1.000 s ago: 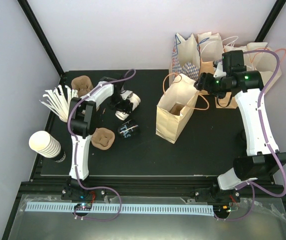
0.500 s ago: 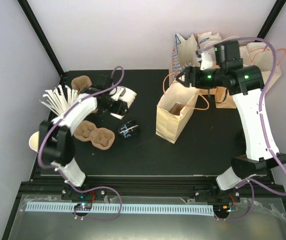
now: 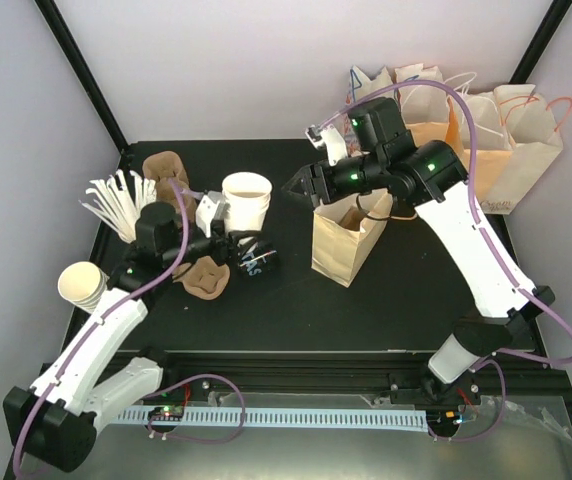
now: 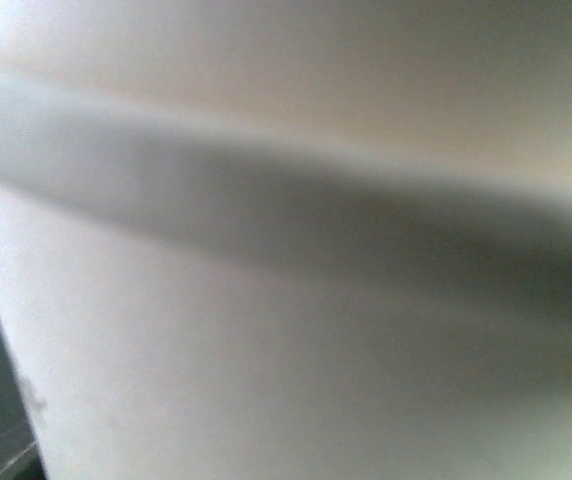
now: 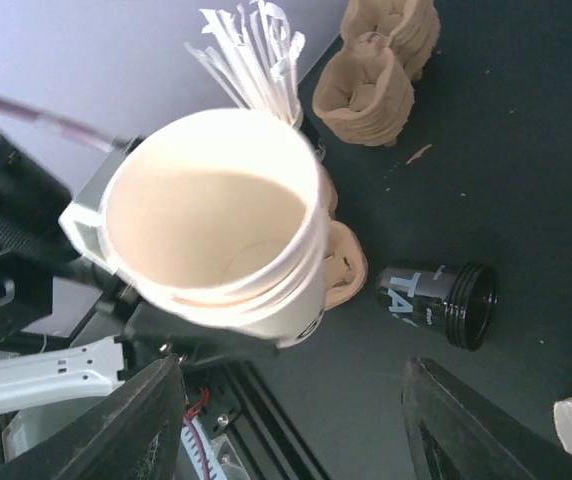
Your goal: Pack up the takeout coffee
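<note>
Black table (image 3: 406, 290); white cup (image 3: 246, 203), cream inside; black cup (image 3: 257, 261), pale lettering; tan bag (image 3: 341, 246).

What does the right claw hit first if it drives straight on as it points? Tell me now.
Probably the white paper cup, held up by the left claw: the open right claw points toward its lidless mouth, with a gap between them. Exact height is unclear.

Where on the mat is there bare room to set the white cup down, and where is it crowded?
Free: the near strip of mat from the black cup to the open bag, and the patch right of that bag. Crowded: the left side, with carrier, straws, cup stack, and the left gripper holding the white cup.
</note>
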`<move>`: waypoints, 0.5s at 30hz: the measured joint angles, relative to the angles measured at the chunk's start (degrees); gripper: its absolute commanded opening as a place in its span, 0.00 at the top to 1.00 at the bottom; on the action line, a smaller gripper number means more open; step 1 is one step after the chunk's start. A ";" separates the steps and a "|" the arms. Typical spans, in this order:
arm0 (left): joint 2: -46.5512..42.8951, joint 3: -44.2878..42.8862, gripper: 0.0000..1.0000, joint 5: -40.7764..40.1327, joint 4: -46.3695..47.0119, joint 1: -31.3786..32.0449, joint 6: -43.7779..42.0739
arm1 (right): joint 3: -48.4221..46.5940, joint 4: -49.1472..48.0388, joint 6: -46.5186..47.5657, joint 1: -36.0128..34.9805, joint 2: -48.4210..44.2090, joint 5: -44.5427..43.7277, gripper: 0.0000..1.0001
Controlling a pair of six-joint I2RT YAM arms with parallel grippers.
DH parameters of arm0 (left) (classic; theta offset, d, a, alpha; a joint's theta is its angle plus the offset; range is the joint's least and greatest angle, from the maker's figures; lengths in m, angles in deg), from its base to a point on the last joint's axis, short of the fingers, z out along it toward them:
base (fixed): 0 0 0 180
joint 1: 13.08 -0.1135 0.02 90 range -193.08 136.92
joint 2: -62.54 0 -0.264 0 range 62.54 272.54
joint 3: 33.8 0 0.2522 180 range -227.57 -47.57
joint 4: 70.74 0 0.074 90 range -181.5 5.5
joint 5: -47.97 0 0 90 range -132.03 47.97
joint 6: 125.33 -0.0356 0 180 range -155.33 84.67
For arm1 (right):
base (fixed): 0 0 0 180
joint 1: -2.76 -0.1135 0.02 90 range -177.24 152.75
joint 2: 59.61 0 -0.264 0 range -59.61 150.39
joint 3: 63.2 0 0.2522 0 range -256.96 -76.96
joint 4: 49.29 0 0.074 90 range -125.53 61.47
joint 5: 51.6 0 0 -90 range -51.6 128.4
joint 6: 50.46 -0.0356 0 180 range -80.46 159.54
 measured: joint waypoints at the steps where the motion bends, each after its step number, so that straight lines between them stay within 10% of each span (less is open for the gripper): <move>1: -1.29 1.55 0.32 0.55 1.27 0.11 0.50 | 0.00 -0.26 -1.27 0.00 0.35 -0.24 0.39; 15: -10.19 8.68 0.31 1.46 6.45 1.03 -2.62 | -7.02 2.97 -16.83 -3.85 6.49 -2.36 0.40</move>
